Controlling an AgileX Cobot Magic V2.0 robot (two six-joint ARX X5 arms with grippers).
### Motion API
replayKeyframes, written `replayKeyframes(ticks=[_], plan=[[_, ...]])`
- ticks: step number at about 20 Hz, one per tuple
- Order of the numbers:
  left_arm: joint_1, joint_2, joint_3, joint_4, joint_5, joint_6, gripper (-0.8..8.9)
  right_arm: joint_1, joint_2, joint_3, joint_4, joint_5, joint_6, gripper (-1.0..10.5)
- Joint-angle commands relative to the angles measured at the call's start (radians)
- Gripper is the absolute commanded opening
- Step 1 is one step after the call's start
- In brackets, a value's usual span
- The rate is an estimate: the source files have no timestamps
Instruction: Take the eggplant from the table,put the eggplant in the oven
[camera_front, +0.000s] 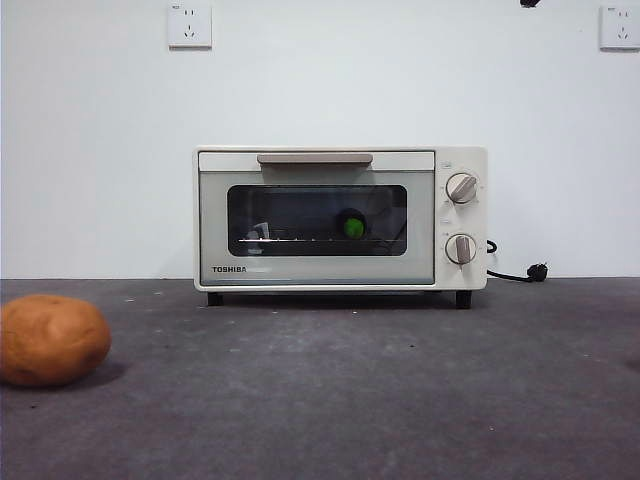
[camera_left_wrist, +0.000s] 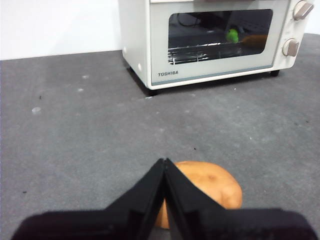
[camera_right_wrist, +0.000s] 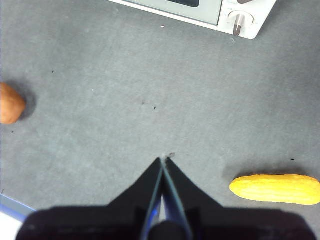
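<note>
The cream-white oven (camera_front: 340, 218) stands at the back of the dark grey table (camera_front: 330, 400) with its door closed. Through the dark glass I see the eggplant's bright green cap (camera_front: 353, 228) on the wire rack; the purple body is barely visible. The same green cap (camera_left_wrist: 232, 35) shows through the oven (camera_left_wrist: 215, 40) window in the left wrist view. My left gripper (camera_left_wrist: 164, 162) is shut and empty, held above the potato-like lump. My right gripper (camera_right_wrist: 163, 160) is shut and empty over bare table, away from the oven (camera_right_wrist: 235, 17).
A round orange-brown lump (camera_front: 50, 340) lies at the table's front left, also seen below the left gripper (camera_left_wrist: 212, 187) and at the edge of the right wrist view (camera_right_wrist: 9, 103). A yellow corn-like piece (camera_right_wrist: 275, 189) lies beside the right gripper. A black plug (camera_front: 535, 272) lies right of the oven.
</note>
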Motion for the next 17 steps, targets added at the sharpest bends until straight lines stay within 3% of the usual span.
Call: replayKeyframes(ticks=[1, 17], plan=[[0.005, -0.003, -0.015, 0.011, -0.003, -0.007, -0.04, 0.0, 0.007, 0.001, -0.023, 0.0, -0.005, 0.0], [0.014, 0.042, -0.014, 0.014, 0.005, -0.007, -0.04, 0.0, 0.007, 0.001, -0.023, 0.001, -0.005, 0.0]])
